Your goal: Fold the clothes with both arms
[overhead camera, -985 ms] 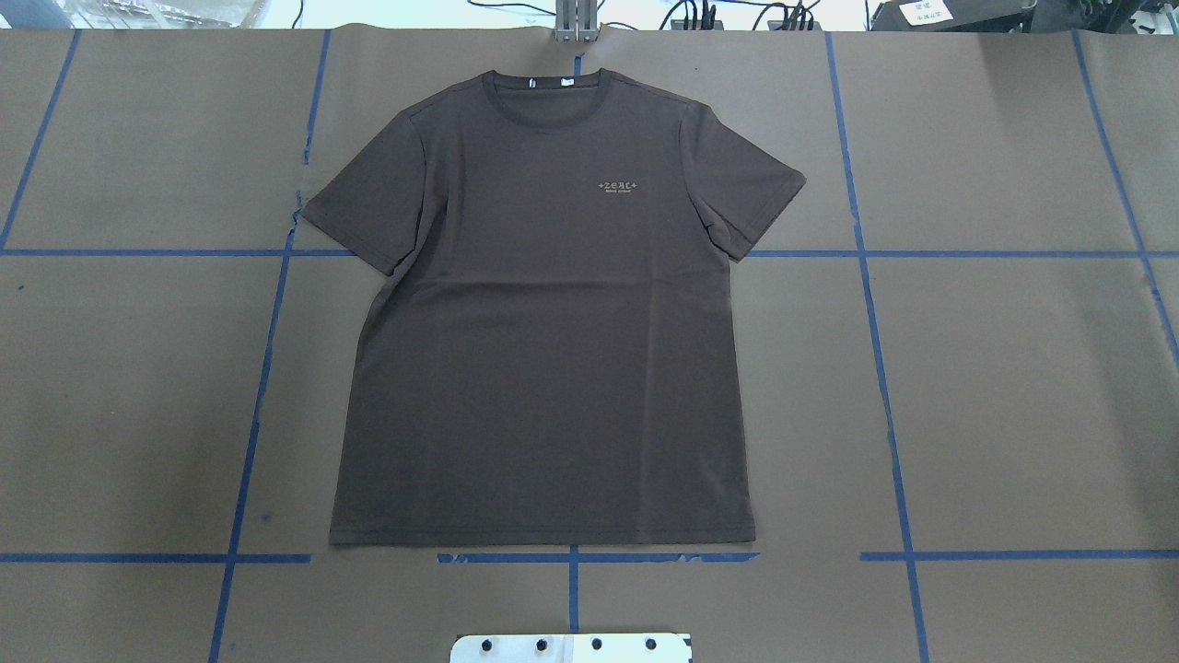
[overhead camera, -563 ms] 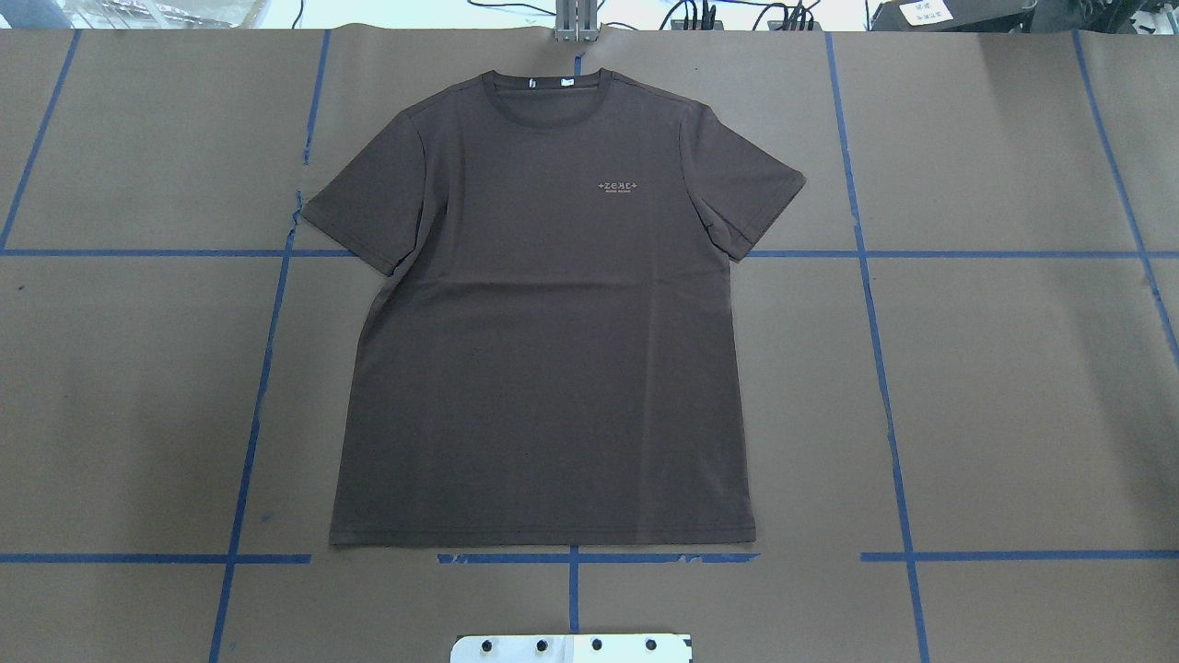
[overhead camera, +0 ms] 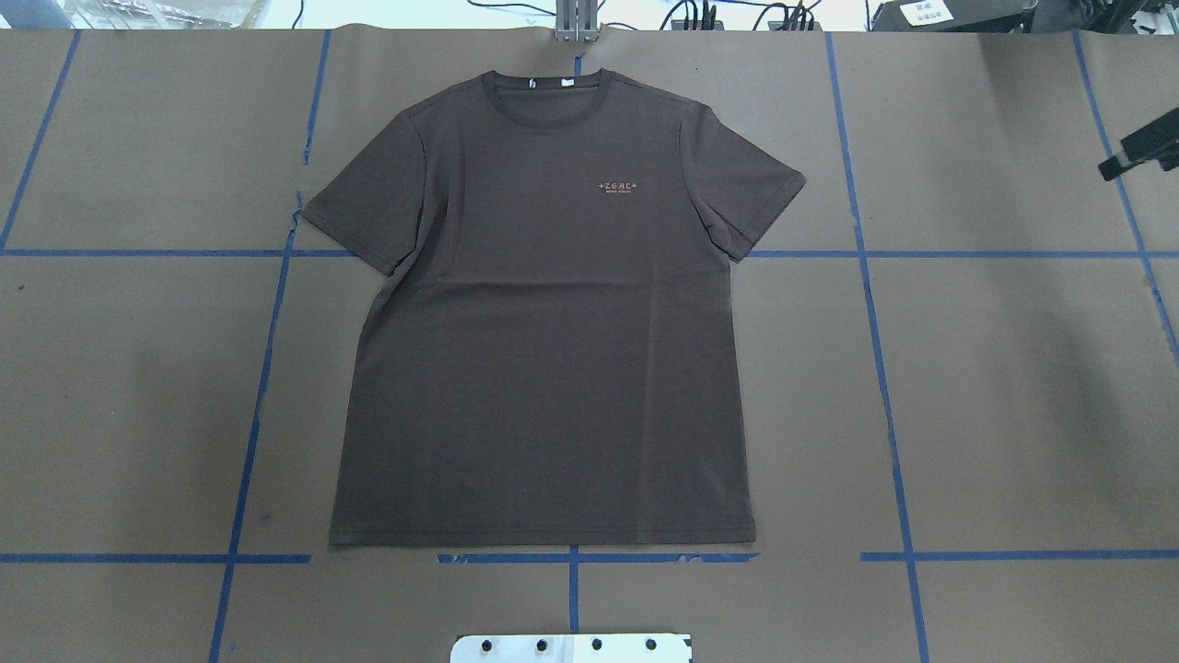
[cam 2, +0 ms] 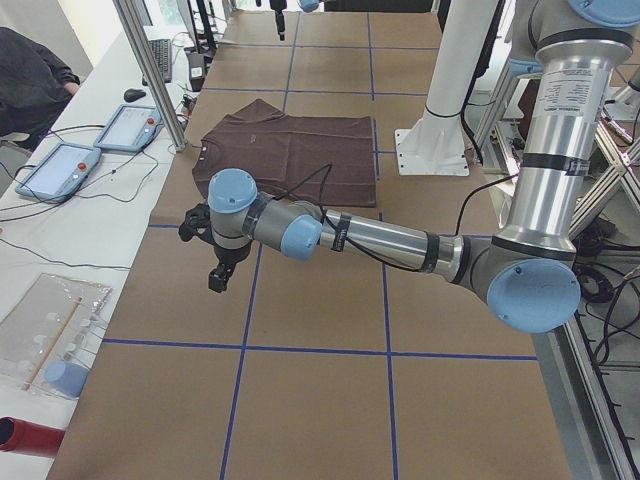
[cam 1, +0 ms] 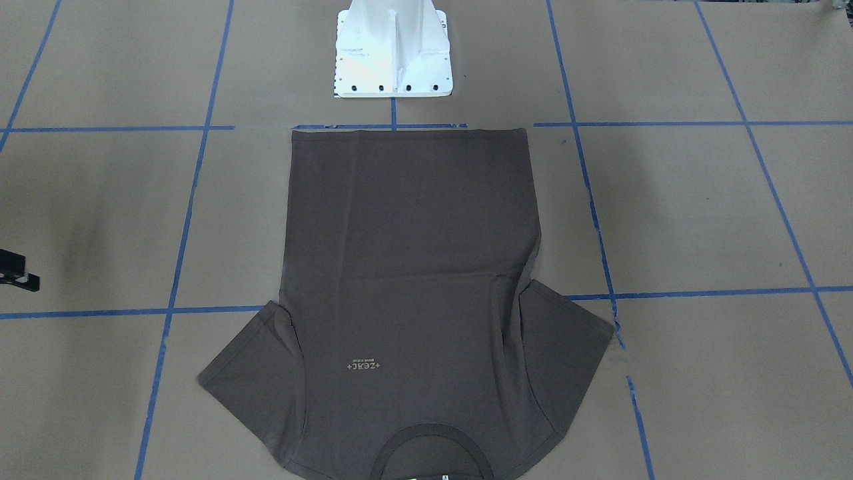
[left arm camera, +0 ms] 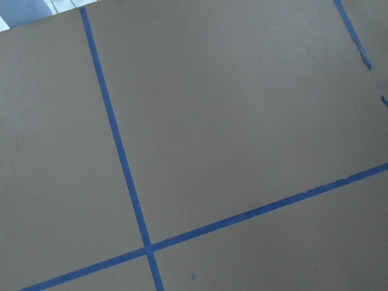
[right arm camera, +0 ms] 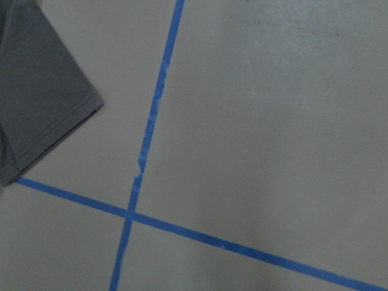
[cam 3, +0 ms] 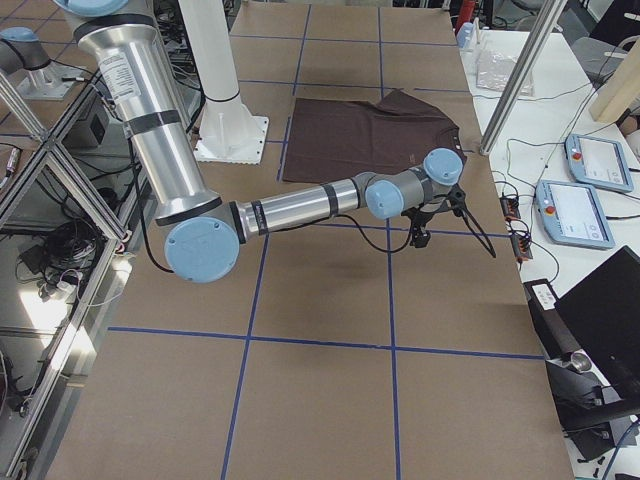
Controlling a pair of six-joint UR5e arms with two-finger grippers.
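Observation:
The dark brown-grey T-shirt (overhead camera: pixel 543 350) lies flat and spread out, front up, its collar (overhead camera: pixel 545 87) at the far edge and its hem towards the robot. A small pale logo (overhead camera: pixel 618 187) marks the chest. My right gripper (overhead camera: pixel 1138 155) shows as a black tip at the overhead view's right edge, well clear of the right sleeve (overhead camera: pixel 751 198); I cannot tell its state. The right wrist view catches a sleeve corner (right arm camera: pixel 42 91). My left gripper (cam 2: pixel 216 276) hangs above bare paper left of the shirt and shows only in the exterior left view, so I cannot tell its state.
Brown paper with a grid of blue tape (overhead camera: pixel 875 322) covers the table. The white pedestal base (cam 1: pixel 392 50) stands just behind the hem. Two tablets (cam 2: pixel 60 165), a metal post (cam 2: pixel 150 70) and a seated person (cam 2: pixel 30 60) are along the far side.
The black tip of my right gripper has come into the overhead view at the right edge. The T-shirt has not moved.

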